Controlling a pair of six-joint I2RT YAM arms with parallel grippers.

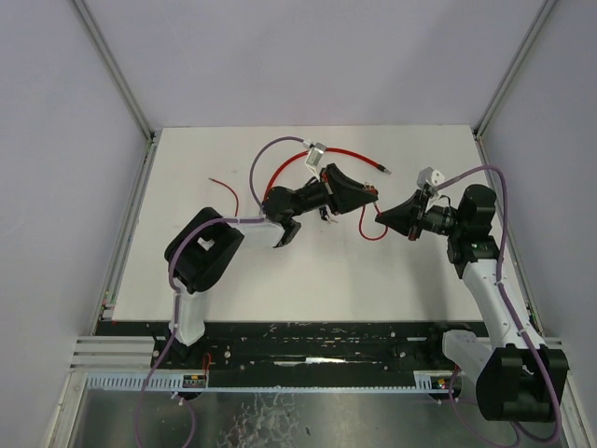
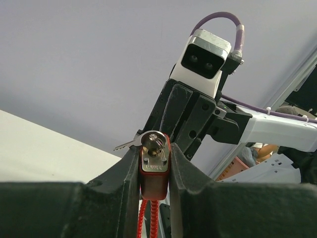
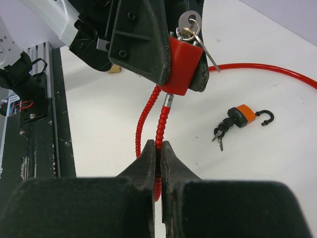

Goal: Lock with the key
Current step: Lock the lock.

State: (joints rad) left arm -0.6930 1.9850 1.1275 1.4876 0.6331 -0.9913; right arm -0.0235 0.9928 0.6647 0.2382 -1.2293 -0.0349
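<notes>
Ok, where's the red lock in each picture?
Top external: red lock sits a bit above and right of the middle.
Left wrist: bottom centre.
Right wrist: top centre.
Shared landmark: the cable coming out of it.

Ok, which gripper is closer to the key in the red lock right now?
Left. The left gripper clamps the red lock, and the key sits in that lock's exposed end. The right gripper pinches the red cable further down, below the lock.
</notes>
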